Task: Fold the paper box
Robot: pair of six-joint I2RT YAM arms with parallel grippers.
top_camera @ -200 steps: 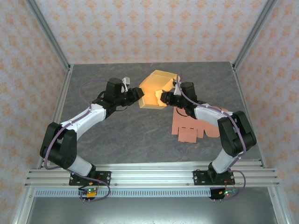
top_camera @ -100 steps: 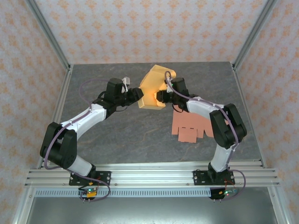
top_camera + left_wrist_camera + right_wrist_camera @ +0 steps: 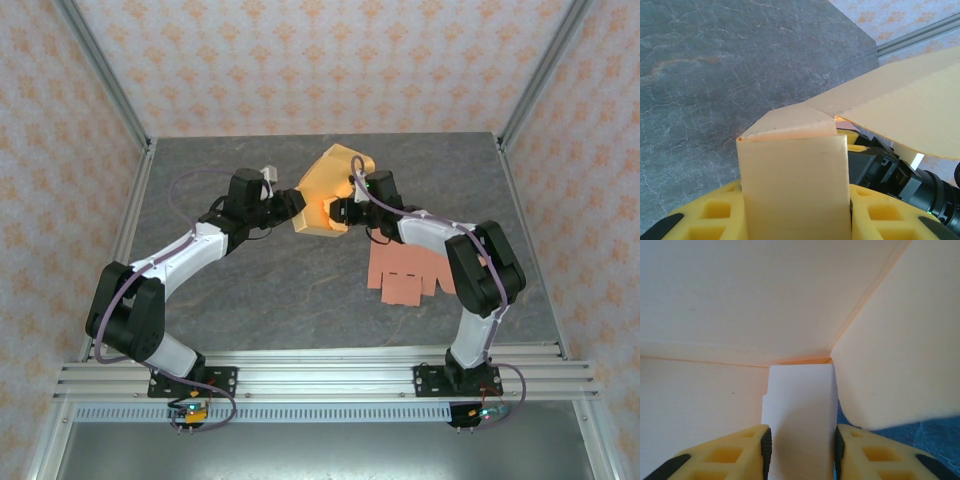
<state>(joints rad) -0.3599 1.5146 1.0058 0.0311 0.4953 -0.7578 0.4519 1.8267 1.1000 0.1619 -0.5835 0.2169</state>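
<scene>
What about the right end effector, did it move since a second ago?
Yes. The right end effector, at the paper box, slid left, away from the pink sheet lying on the table.

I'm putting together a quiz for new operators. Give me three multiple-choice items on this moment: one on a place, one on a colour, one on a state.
1. Where does the pink sheet lie?
A. flat on the table beside the right arm
B. at the far left corner
C. on top of the left arm

2. What colour is the paper box?
A. blue
B. yellow-orange
C. green

3. What state is the paper box in?
A. lying unfolded
B. partly folded, between the left gripper and the right gripper
C. torn in two

Answers: A, the sheet lies by that arm; B, its panels are yellow-orange; B, panels meet at angles in both wrist views.
</scene>
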